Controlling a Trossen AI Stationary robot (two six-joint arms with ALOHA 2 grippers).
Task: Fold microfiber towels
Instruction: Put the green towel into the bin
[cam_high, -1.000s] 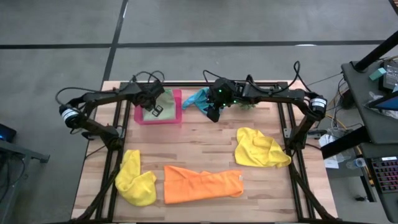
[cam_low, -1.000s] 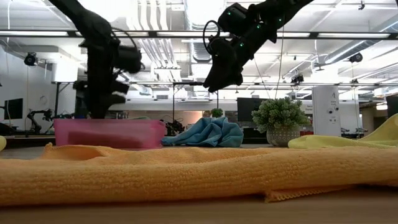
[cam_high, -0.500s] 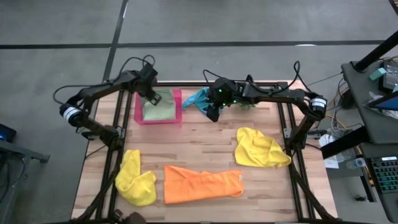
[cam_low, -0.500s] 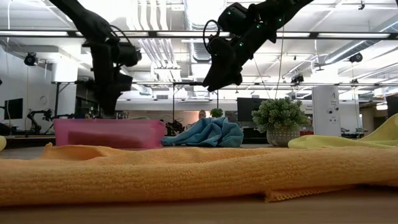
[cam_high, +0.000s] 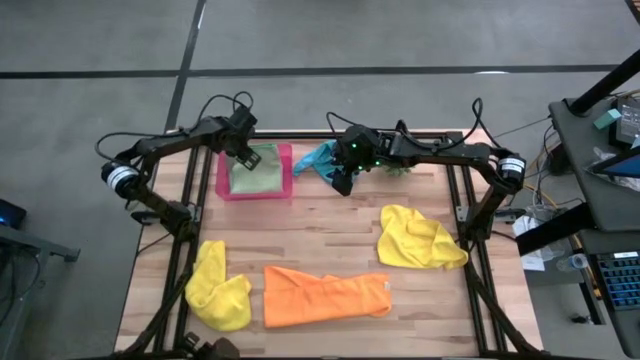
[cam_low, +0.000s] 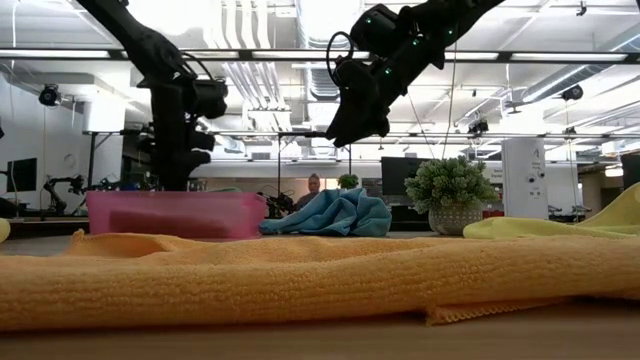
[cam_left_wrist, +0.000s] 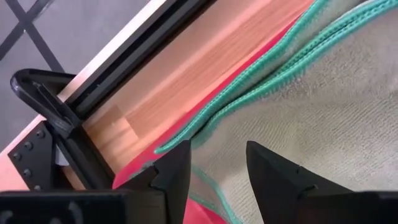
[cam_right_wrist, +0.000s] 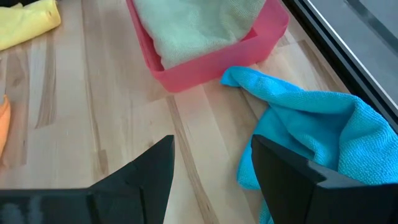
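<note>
A folded light green towel (cam_high: 258, 170) lies flat inside the pink tray (cam_high: 254, 196) at the table's far left. My left gripper (cam_high: 240, 150) hovers open over the tray's far-left corner, its fingers (cam_left_wrist: 179, 167) just above the towel's stitched edge (cam_left_wrist: 261, 68). A crumpled turquoise towel (cam_high: 318, 158) lies on the table right of the tray. My right gripper (cam_high: 343, 182) hangs open above the table on the towel's near side (cam_right_wrist: 311, 124). An orange towel (cam_high: 325, 296) lies spread at the near edge between two bunched yellow towels (cam_high: 218, 287) (cam_high: 418, 238).
A small potted plant (cam_low: 450, 190) stands at the far edge behind my right arm. Bare wood (cam_high: 330, 225) lies in the table's middle between the tray and the near towels. Black frame rails (cam_high: 180, 240) run along both table sides.
My left gripper has moved from over the middle of the tray toward the table's far edge, ending above the tray's far-left corner. The light green towel has stayed in the tray.
</note>
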